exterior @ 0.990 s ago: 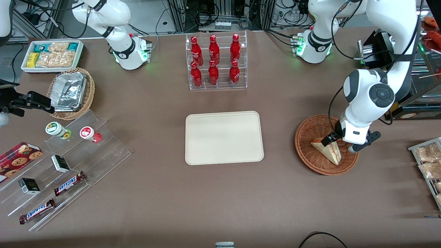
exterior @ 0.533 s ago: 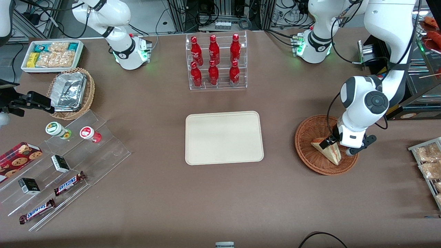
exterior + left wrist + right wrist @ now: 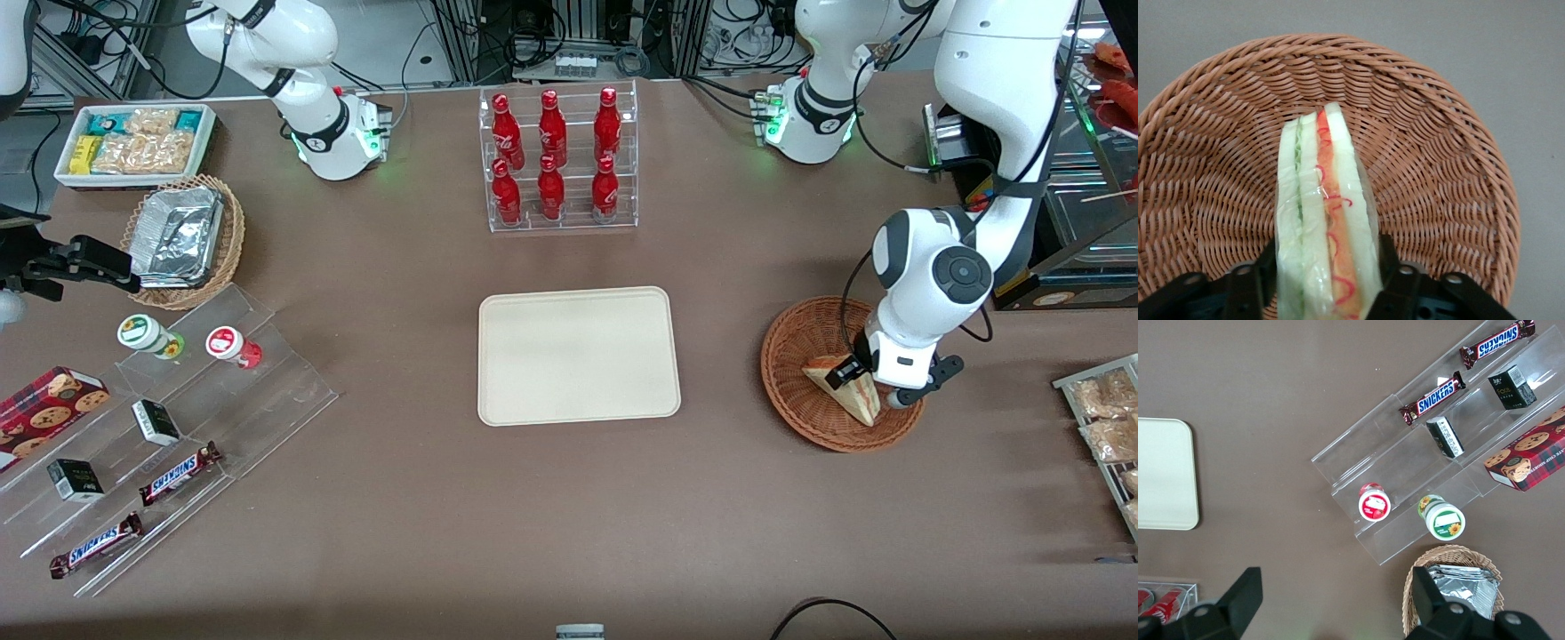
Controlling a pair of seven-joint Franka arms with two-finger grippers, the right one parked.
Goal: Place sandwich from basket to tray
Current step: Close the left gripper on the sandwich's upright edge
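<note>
**Sandwich pinched between the fingers, sitting in the basket**

Front view first: my working arm's gripper (image 3: 861,380) is down inside the reddish-brown wicker basket (image 3: 791,400), which sits toward the working arm's end of the table. The sandwich (image 3: 849,391) lies in the basket, in the part nearer the front camera. It's a pale wedge and its long axis runs diagonally, one corner toward the tray, the other slanting down toward the camera-side rim. One dark fingertip (image 3: 839,373) overlaps the wedge in this view. The cream tray (image 3: 578,356) is in the middle of the table, well apart from the basket, with nothing on it. A clear rack of red bottles (image 3: 556,160) stands farther from the camera than the tray.

Left wrist view: this is the good one. The sandwich (image 3: 1327,220) stands on edge with its layered cut face toward the camera, green filling along one bread slice and red-orange along the next. Its long axis points straight away from the wrist, toward the basket's (image 3: 1451,200) woven wall. The black fingers (image 3: 1388,257) sit against both flat sides, so I read the gripper (image 3: 1328,267) as clamped on the sandwich.

Right wrist view: only a corner of the tray (image 3: 1165,473) shows here, plus the clear stepped display with Snickers bars (image 3: 1435,397).
</note>
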